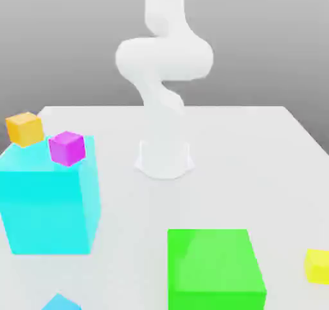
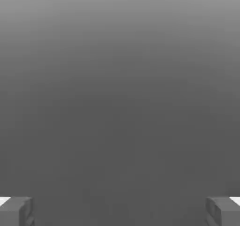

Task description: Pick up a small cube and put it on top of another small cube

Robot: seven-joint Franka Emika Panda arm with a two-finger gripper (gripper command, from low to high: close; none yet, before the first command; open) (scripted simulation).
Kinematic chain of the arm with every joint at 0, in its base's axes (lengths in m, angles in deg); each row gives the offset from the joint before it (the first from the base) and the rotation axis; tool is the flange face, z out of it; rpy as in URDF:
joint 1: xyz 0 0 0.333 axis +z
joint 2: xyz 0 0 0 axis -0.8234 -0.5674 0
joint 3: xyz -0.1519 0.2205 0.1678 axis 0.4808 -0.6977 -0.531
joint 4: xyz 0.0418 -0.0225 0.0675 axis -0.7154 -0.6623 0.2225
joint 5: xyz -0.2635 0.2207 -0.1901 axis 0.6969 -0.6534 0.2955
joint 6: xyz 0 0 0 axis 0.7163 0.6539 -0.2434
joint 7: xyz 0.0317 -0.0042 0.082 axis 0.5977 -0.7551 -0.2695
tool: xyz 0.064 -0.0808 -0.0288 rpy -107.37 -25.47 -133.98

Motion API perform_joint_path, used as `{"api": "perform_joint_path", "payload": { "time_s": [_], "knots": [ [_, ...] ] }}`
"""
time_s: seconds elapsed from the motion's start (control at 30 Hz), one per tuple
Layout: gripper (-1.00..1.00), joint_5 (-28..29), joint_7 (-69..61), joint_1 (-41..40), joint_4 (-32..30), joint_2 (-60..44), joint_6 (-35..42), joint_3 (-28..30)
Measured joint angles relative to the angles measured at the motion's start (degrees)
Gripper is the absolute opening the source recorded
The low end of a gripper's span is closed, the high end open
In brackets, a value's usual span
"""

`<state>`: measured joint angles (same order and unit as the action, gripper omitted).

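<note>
- The table is white and flat.
- Behind it is a plain grey wall, lighter at the top.
- The light is soft and even, with faint shadows.

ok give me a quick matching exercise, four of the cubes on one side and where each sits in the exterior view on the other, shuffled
Things:
1. small magenta cube
2. small sky-blue cube
3. small yellow cube
4. big green cube

Places in the exterior view:
A. at the right edge, on the table
B. on top of the big cyan cube
C. low in the middle, on the table
D. at the bottom edge, left of the middle

Pairs: 1-B, 2-D, 3-A, 4-C
</note>
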<state>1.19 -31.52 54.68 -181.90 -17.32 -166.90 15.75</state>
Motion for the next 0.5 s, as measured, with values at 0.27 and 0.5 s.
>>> {"api": "perform_joint_path", "payload": {
  "time_s": [0.27, 0.5],
  "knots": [
    [0.0, -0.49, 2.37, -2.26, 1.72, -16.96, -4.05, 2.0],
    [0.0, -1.42, 4.04, -3.98, 3.2, -31.5, -7.51, 4.04]
  ]
}}
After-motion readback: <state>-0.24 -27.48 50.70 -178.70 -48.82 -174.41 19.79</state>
